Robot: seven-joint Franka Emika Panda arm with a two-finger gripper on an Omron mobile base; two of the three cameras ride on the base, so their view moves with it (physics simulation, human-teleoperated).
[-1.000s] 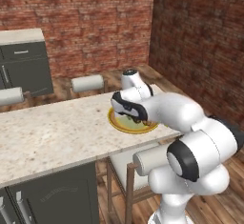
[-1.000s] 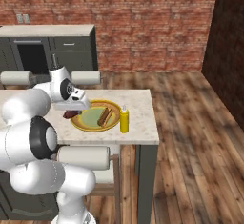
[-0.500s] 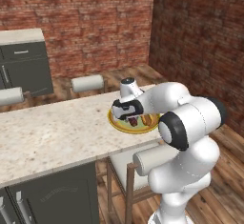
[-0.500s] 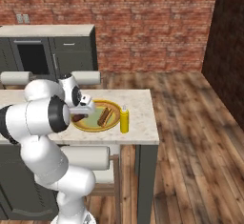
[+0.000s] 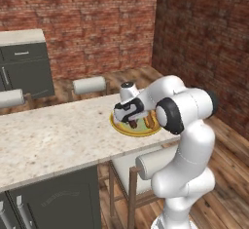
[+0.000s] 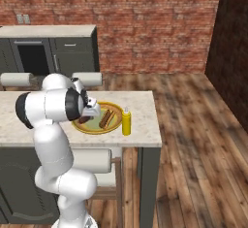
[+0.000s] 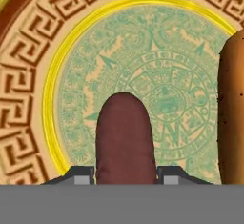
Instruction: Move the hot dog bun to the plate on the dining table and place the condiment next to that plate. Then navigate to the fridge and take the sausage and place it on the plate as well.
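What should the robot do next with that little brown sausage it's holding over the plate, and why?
Probably open the gripper and let go. The sausage sits clamped between the fingertips right over the pale green centre of the plate, beside the hot dog bun. The condiment already stands next to the plate on the dining table, so releasing looks like the last step.

Plate: round, yellow-orange patterned rim, pale green centre, flat on desk near its right end in right base view. Hot dog bun: tan-brown, oblong, lying on plate, right of centre. Sausage: dark reddish-brown, low over plate's green centre, clamped between fingers, bottom middle of hand view. Condiment: yellow bottle, white nozzle, upright, just beside plate's right edge.
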